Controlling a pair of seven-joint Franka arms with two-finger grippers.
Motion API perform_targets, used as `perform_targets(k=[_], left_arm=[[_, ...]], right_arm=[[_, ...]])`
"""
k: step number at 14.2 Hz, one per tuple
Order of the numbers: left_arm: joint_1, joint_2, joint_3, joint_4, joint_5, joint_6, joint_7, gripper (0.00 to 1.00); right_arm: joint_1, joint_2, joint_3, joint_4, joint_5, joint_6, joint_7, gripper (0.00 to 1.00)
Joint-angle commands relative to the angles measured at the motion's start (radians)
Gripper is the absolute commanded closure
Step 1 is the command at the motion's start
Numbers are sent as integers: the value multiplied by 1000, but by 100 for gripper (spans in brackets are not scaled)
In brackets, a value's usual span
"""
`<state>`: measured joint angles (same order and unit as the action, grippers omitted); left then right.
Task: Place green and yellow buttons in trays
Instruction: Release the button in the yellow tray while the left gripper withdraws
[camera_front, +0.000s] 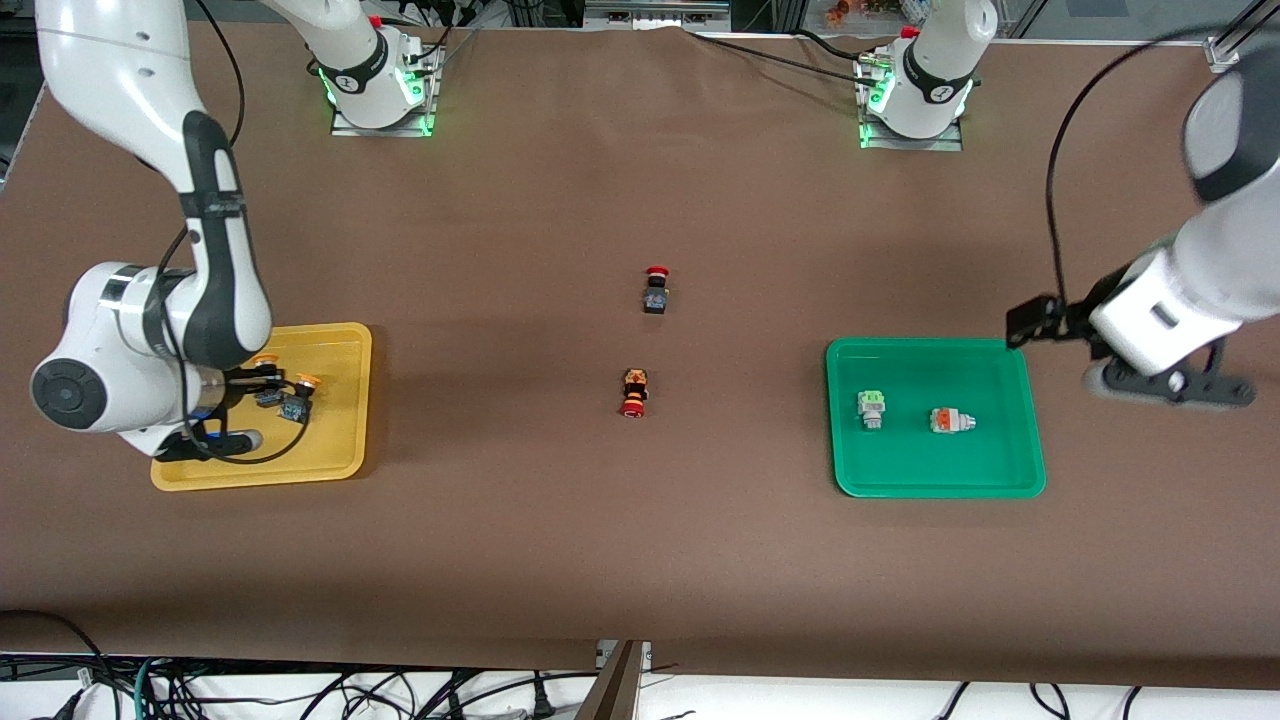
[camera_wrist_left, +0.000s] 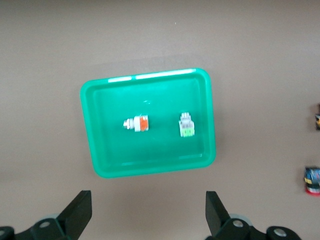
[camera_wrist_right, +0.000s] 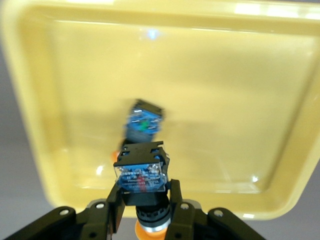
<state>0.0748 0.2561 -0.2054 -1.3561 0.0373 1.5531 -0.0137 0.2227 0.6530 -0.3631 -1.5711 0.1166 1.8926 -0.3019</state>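
Note:
My right gripper (camera_front: 258, 385) (camera_wrist_right: 145, 189) is shut on a black-bodied yellow-capped button (camera_wrist_right: 142, 172) and holds it just over the yellow tray (camera_front: 340, 440) (camera_wrist_right: 270, 125). A second yellow-capped button (camera_front: 298, 400) (camera_wrist_right: 145, 121) lies in that tray beside it. The green tray (camera_front: 1000, 470) (camera_wrist_left: 150, 165) holds two whitish-grey buttons, one with a light-green block (camera_front: 872, 408) (camera_wrist_left: 186, 125) and one with an orange block (camera_front: 951, 420) (camera_wrist_left: 137, 123). My left gripper (camera_front: 1165, 385) (camera_wrist_left: 148, 205) is open and empty, over the table beside the green tray at the left arm's end.
Two dark switches with red mushroom caps lie on the brown table between the trays, one (camera_front: 656, 290) (camera_wrist_left: 318, 120) farther from the front camera than the other (camera_front: 633, 392) (camera_wrist_left: 312, 180). The arm bases stand along the table's back edge.

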Motion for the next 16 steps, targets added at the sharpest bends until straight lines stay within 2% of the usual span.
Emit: perform_targets(k=[1, 3, 4, 5, 8, 10, 12, 16], left_arm=[[-7, -177, 30, -201, -33, 92, 26, 0], [-12, -305, 61, -357, -39, 188, 9, 0], [-10, -340, 67, -389, -39, 186, -20, 0], [-9, -347, 69, -390, -39, 171, -46, 0], [2, -342, 69, -362, -43, 157, -55, 0], [2, -342, 66, -344, -45, 153, -98, 0], [3, -342, 69, -316, -45, 113, -104, 0], [54, -340, 83, -276, -91, 59, -89, 0]], right_arm=[[-40, 30, 10, 6, -5, 35, -75, 100], [-68, 39, 10, 8, -2, 54, -121, 100], [-77, 48, 10, 9, 1, 69, -126, 72], [-80, 50, 10, 11, 12, 75, -118, 1], [-50, 7, 18, 57, 110, -8, -109, 0], [-31, 5, 16, 164, 115, -123, -63, 0], [-33, 4, 16, 221, 120, -187, -27, 0], [-22, -24, 35, 230, 126, -205, 12, 0]])
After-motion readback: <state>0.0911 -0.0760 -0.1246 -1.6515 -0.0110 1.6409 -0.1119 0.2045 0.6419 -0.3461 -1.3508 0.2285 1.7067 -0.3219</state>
